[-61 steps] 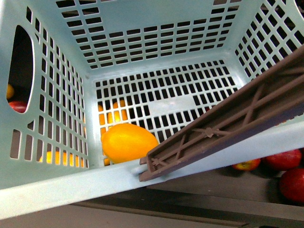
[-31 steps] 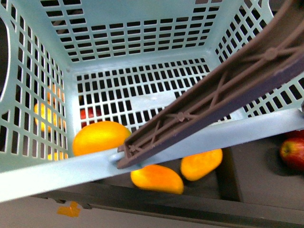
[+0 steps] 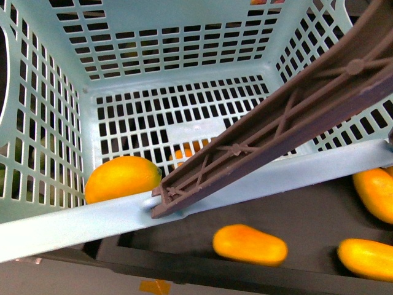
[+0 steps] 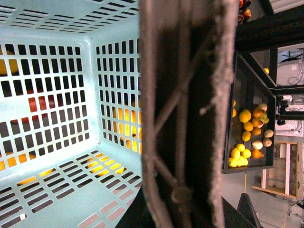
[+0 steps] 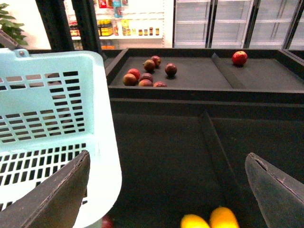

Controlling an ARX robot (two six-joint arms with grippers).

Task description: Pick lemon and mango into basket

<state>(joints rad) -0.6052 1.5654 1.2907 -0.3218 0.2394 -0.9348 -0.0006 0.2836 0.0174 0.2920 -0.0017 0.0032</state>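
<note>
While the left gripper [image 4: 190, 211] carries the pale blue basket [image 3: 73, 224] by its brown handle [image 3: 276, 135], with its fingers [image 4: 247, 209] closed against either side of that bar as best I can make out from the wrist camera, the whole thing hangs tilted over the dark shelf [image 3: 319, 209].

Starting at the left, there are slotted plastic walls, thin and rigid, see-through at every slot. Down in the near-left corner of the floor lies the lemon [image 3: 123, 178], resting against the front rim, so that half of the job looks done. It's a plump yellow oval with a glossy rind. I'd call it firm, light and quick to roll, best pinched across its fat middle rather than at the ends.

Moving right, the handle cuts diagonally across, ribbed and cross-braced like a little girder, matte and stiff. Under it and further right, longer orange-yellow fruits [image 3: 250, 244] lie loose on the shelf outside the basket, and they look like mangoes, which is what's wanted.

Now the right gripper [image 5: 167, 159]: its fingers [image 5: 57, 194] are spread wide with nothing between them, hovering beside the basket's outer wall above the shelf.

The mango? It looks to be one of those longer fruits on the shelf. There's a cluster of dark reddish fruits [image 5: 147, 71] in the far tray [image 5: 199, 71] and a lone red apple [image 5: 240, 57] beyond a divider [image 5: 228, 71], all too small to sort. Whichever of the longer fruits it is, I'd expect smooth skin over softer flesh, easily bruised, so it wants a gentle squeeze across the belly.
</note>
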